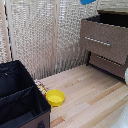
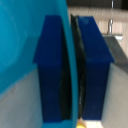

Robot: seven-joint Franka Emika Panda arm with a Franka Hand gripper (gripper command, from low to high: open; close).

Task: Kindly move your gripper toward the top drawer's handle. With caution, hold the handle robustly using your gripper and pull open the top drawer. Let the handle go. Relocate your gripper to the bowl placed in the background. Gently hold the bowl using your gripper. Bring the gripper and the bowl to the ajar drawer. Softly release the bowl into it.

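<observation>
Claw (image 2: 74, 70) clamped on the bowl (image 2: 30, 35) rim; top drawer (image 1: 106, 35) pulled out.

Bowl (image 1: 88, 1) cut by top edge; tool unseen in exterior view.

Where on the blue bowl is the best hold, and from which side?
Its thin rim wall: come edge-on over the rim, one finger inside, one outside. The bowl is thin-walled, and the end effector pinches it just so.

Open top drawer (image 1: 107, 21), unobstructed above.
</observation>
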